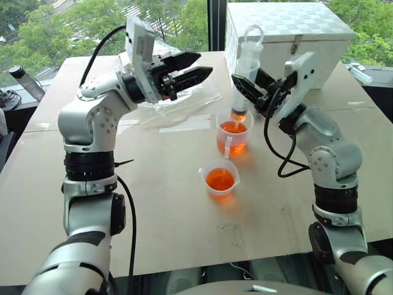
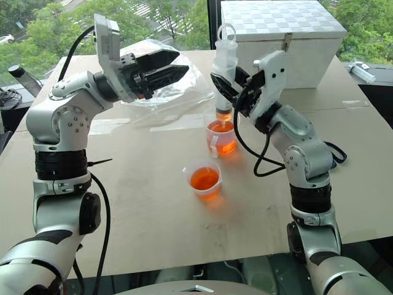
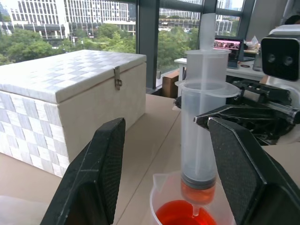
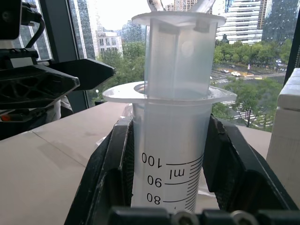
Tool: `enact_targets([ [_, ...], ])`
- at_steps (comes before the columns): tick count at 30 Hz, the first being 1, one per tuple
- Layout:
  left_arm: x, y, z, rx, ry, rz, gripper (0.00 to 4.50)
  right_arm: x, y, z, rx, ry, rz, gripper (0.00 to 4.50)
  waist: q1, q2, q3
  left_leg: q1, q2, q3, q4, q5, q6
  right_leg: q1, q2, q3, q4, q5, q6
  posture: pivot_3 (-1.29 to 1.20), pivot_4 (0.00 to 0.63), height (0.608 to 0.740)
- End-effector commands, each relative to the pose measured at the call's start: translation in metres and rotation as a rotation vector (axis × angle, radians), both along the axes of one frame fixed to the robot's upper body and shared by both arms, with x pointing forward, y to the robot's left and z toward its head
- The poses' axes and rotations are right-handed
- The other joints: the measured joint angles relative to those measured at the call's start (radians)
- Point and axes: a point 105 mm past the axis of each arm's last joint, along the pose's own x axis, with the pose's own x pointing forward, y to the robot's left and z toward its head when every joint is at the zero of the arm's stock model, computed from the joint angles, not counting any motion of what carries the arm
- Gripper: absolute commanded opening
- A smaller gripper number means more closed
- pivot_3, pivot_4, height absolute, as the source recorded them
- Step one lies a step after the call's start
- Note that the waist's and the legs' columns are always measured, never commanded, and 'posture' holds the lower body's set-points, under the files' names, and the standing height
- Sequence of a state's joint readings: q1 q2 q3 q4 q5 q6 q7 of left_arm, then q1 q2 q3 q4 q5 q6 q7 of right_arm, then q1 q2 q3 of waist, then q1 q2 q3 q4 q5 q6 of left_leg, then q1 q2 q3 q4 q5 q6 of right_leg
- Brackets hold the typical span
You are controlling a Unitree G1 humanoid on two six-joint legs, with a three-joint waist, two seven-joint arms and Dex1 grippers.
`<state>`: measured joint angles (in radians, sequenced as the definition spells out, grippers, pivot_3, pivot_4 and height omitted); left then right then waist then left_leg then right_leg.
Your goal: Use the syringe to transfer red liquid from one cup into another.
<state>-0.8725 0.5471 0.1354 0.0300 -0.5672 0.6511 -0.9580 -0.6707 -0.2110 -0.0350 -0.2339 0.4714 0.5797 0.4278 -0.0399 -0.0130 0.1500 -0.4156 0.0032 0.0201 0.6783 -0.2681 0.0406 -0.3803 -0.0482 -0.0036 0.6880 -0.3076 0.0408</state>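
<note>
My right gripper (image 1: 244,89) is shut on the barrel of the syringe (image 1: 247,67) and holds it upright, with the ring-ended plunger on top. The short tip hangs inside the rim of the taller cup (image 1: 233,136), which holds red liquid (image 1: 233,128). A little red liquid shows at the bottom of the barrel (image 3: 198,191). The shorter cup (image 1: 220,180) stands nearer to me, also with red liquid in it. My left gripper (image 1: 204,66) is raised to the left of the syringe, open and holding nothing. In the right wrist view both fingers (image 4: 117,159) press the barrel (image 4: 171,140).
A white woven box (image 1: 288,34) stands at the back right, close behind the syringe. A crumpled clear plastic bag (image 1: 190,101) lies behind the left gripper. Another syringe (image 1: 360,74) lies at the far right, and a bottle (image 1: 26,81) stands off the table's left.
</note>
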Motion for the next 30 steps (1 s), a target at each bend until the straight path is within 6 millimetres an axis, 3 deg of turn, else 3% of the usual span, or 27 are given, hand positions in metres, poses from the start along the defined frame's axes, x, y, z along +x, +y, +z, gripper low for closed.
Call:
enact_targets([
  [1,-0.008,0.000,0.010,0.019,-0.057,-0.013,2.88,-0.009,-0.002,0.019,0.023,-0.088,0.007,1.59,0.000,0.000,0.000,0.000,0.000,0.000,0.000,0.000,0.000,0.000,0.000,0.000,0.000,0.000,0.000,0.00,0.150,0.740],
  [8,-0.015,0.000,0.024,-0.013,-0.074,-0.077,2.88,-0.041,-0.007,0.052,0.140,-0.140,0.155,1.59,0.002,0.000,0.000,0.000,0.000,0.000,0.000,0.000,0.000,0.000,0.000,0.000,0.000,0.000,0.000,0.00,0.150,0.740],
  [13,-0.022,0.000,0.036,-0.041,-0.080,-0.147,2.88,-0.069,-0.013,0.063,0.156,-0.172,0.282,1.59,0.004,0.000,0.000,0.000,0.000,0.000,0.000,0.000,0.000,0.001,0.000,0.000,-0.001,0.000,0.000,0.00,0.150,0.740],
  [20,-0.046,-0.010,0.047,-0.034,-0.079,-0.368,2.88,-0.110,-0.002,0.037,0.051,-0.117,0.496,1.59,0.004,0.000,0.000,0.000,0.000,0.000,0.000,0.000,0.000,0.001,0.000,0.000,-0.003,0.000,0.000,0.00,0.150,0.740],
  [24,-0.069,-0.011,0.044,-0.009,-0.054,-0.543,2.88,-0.118,0.008,0.025,0.048,-0.066,0.567,1.59,-0.001,0.000,0.000,0.000,0.001,0.000,0.000,0.000,0.000,0.001,0.000,0.000,-0.007,0.000,0.000,0.00,0.150,0.740],
  [30,-0.069,-0.016,0.042,0.009,-0.050,-0.587,2.88,-0.124,0.019,0.010,0.047,-0.009,0.640,1.59,0.005,0.000,0.000,0.000,0.001,0.000,0.000,0.000,0.001,0.001,0.001,0.000,-0.008,0.000,0.000,0.00,0.150,0.740],
])
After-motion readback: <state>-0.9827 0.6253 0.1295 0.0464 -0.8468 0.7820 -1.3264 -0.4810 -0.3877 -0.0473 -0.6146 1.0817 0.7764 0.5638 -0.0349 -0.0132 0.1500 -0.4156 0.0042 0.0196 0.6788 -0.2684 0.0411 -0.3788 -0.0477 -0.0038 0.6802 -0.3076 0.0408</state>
